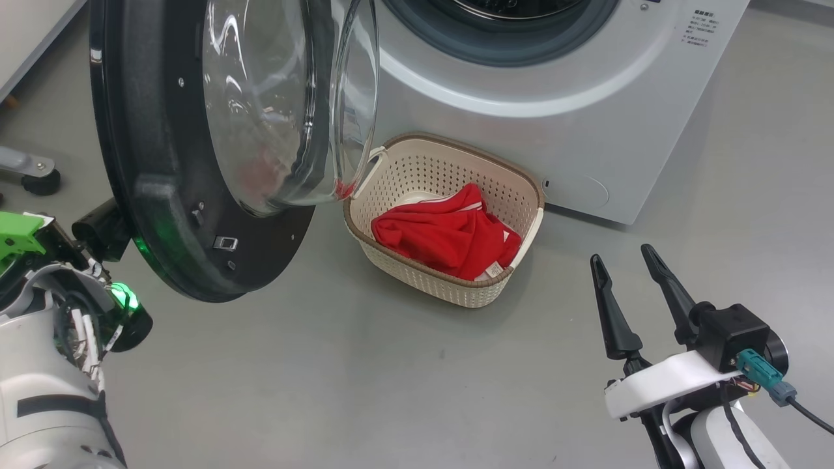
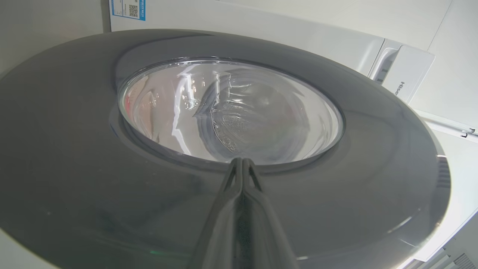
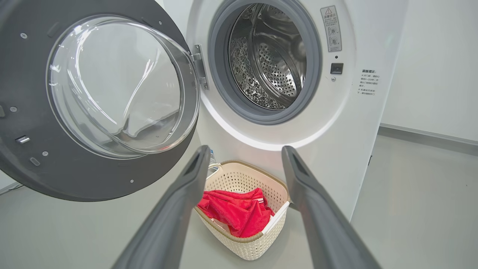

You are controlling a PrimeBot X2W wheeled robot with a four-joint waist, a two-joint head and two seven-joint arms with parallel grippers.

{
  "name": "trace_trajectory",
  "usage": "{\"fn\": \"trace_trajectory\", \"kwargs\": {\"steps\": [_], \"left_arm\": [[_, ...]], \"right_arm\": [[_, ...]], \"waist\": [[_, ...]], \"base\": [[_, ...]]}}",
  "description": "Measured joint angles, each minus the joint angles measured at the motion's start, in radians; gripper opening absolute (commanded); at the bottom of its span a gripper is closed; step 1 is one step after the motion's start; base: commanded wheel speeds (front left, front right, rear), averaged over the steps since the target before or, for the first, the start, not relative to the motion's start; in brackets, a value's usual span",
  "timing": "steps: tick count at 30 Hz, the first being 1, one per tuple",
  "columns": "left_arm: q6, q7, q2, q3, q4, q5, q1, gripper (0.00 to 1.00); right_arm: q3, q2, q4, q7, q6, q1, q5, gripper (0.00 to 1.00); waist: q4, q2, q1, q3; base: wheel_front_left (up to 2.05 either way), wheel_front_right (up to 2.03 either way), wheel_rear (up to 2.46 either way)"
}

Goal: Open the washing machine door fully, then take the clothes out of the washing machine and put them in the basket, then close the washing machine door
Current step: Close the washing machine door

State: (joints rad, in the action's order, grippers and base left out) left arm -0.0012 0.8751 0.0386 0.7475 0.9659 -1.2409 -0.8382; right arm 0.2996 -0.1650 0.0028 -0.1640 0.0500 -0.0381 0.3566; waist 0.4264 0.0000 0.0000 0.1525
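The unloading looks finished. The clothes lie bunched in the basket, which sits on the floor just in front of the washing machine, below its opening. The drum shows bare steel, with no red in the part that can be seen. So the step in hand is probably the last one: shutting the washing machine door.

That door stands swung well out from the washing machine, its inner face and glass bowl turned toward the basket. The left end effector is at the door's outer face, the side turned away from the washing machine. Its 2 fingers are pressed together with nothing between them, tips at the lower edge of the glass; whether they touch the surface cannot be told. The right end effector hangs out in front of the washing machine, apart from the basket, spread wide and empty.

The next move calls for a steady push from the left end effector along the door's arc toward the washing machine until the latch catches. The glass bowl may sweep close above the basket.
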Motion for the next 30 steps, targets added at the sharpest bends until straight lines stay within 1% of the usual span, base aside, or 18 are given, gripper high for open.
{"fn": "trace_trajectory", "kwargs": {"steps": [10, 14, 17, 20, 23, 25, 28, 30], "left_arm": [[-0.015, -0.007, -0.006, -0.037, -0.055, 0.013, 0.042, 0.0], [-0.043, -0.046, -0.01, -0.063, -0.09, 0.049, 0.06, 0.0], [-0.068, -0.099, -0.009, -0.096, -0.125, 0.116, 0.1, 0.0], [-0.084, -0.147, 0.01, -0.127, -0.164, 0.18, 0.141, 0.0], [-0.09, -0.168, 0.022, -0.132, -0.193, 0.193, 0.155, 0.0], [-0.102, -0.197, 0.027, -0.166, -0.227, 0.238, 0.169, 0.0], [-0.112, -0.246, 0.057, -0.213, -0.281, 0.317, 0.208, 0.0], [-0.119, -0.276, 0.075, -0.235, -0.317, 0.354, 0.238, 0.0]], "right_arm": [[0.002, 0.005, 0.005, 0.0, 0.0, 0.006, 0.003, 1.0], [0.001, 0.006, 0.015, -0.01, 0.0, 0.007, 0.004, 1.0], [-0.001, 0.009, 0.027, -0.014, -0.001, 0.013, 0.011, 1.0], [-0.005, 0.014, 0.031, -0.019, -0.001, 0.029, 0.013, 1.0], [-0.006, 0.017, 0.038, -0.028, -0.001, 0.032, 0.019, 1.0], [-0.008, 0.019, 0.041, -0.031, -0.001, 0.033, 0.021, 1.0], [-0.008, 0.028, 0.042, -0.034, -0.002, 0.045, 0.022, 1.0], [-0.006, 0.034, 0.044, -0.04, -0.009, 0.051, 0.022, 1.0]], "waist": [[-0.002, 0.0, 0.0, -0.01], [-0.001, 0.0, 0.0, -0.017], [0.002, 0.0, 0.0, -0.03], [0.006, 0.0, 0.0, -0.044], [0.013, 0.0, 0.0, -0.059], [0.017, 0.0, 0.0, -0.069], [0.024, 0.0, 0.0, -0.085], [0.029, 0.0, 0.0, -0.095]], "base": [[0.0, 0.0, 0.0], [0.0, 0.0, 0.0], [0.0, 0.0, 0.0], [0.0, 0.0, 0.0], [0.0, 0.0, 0.0], [0.0, 0.0, 0.0], [0.0, 0.0, 0.0], [0.0, 0.0, 0.0]]}}
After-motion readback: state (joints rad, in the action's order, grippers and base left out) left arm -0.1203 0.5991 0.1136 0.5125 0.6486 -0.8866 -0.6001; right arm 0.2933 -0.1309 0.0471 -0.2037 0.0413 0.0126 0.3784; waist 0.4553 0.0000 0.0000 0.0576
